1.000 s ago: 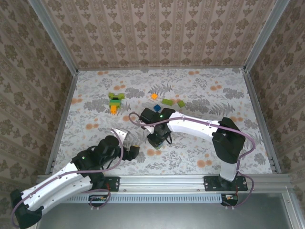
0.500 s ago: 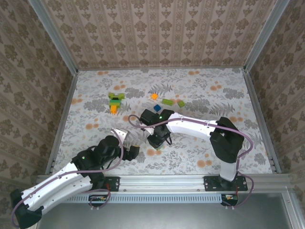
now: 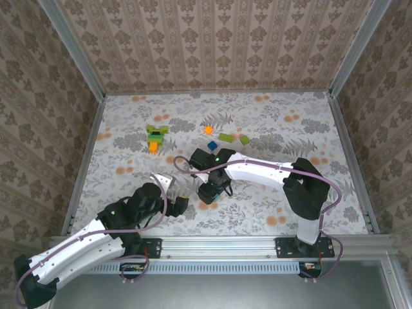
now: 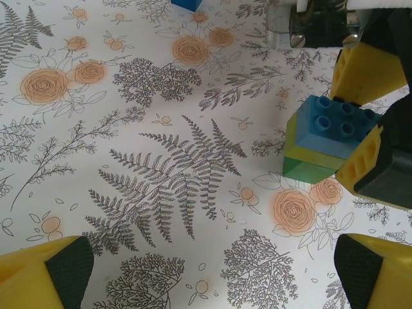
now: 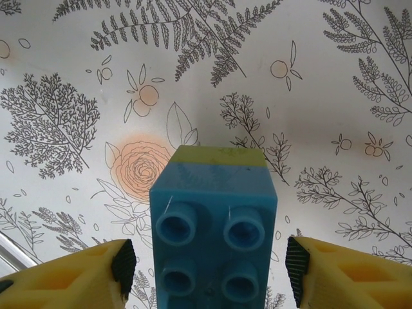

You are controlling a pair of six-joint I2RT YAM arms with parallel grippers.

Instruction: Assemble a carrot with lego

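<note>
Fingers [image 4: 45,273] of the left hand [image 4: 206,277] stand spread wide over the floral surface [image 3: 290,129], close to its near edge and left of centre, holding nothing. Just beyond it and a little toward the right edge, a small lego stack [image 4: 325,138] sits upright on the surface, with a blue brick [image 5: 215,238] on top, studs up, a lime-yellow layer under it and a green brick at the bottom. The right hand [image 3: 207,193] hangs over this stack with its yellow fingers [image 5: 71,277] parted, one on each side. The right wrist view shows a gap between each pad and the blue brick, though from the left wrist camera the fingers look close enough that a light touch cannot quite be ruled out.

Farther out, near the middle of the surface, lies a single blue brick [image 3: 212,145]. Beyond it, toward the far edge, lie an orange brick [image 3: 208,130], a long lime brick [image 3: 226,137] and a green brick [image 3: 244,140], well apart from the hands. The carrot [image 3: 155,137] lies in the far half toward the left edge, its lime and dark green crossbar on the far side and its orange tip pointing at the near edge.
</note>
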